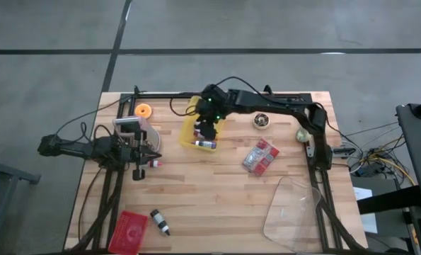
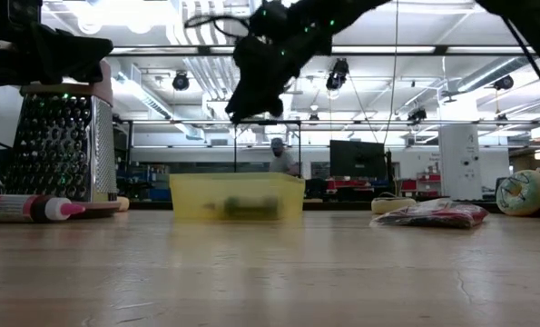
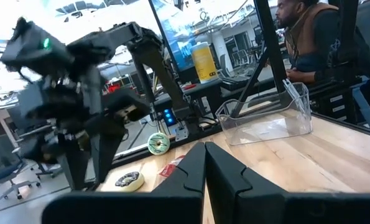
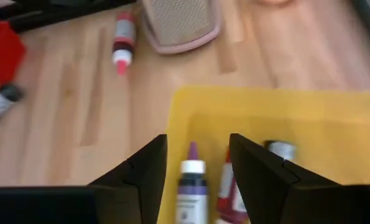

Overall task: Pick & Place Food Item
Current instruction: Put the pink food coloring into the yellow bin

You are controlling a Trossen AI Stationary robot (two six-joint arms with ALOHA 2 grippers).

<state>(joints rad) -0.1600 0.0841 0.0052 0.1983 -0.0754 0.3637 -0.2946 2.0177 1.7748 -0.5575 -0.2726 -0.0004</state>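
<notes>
Hovering over yellow bin (image 1: 193,132): right gripper (image 4: 197,163), jaws apart, empty. Purple tube (image 4: 191,186) and red tube (image 4: 226,185) lie inside. Grater (image 1: 136,132) left of bin; left gripper (image 3: 204,167) closed.

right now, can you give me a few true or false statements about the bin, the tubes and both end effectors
1. The right end effector hangs over the yellow bin. True.
2. The yellow bin is empty. False: small tubes lie inside it, one with a purple body and white cap.
3. The left end effector is shut. True.
4. The box grater stands inside the yellow bin. False: it stands on the table, outside the bin, on the left arm's side.
5. The red packet lies in the clear container. False: it lies on the bare table, apart from that container.
</notes>
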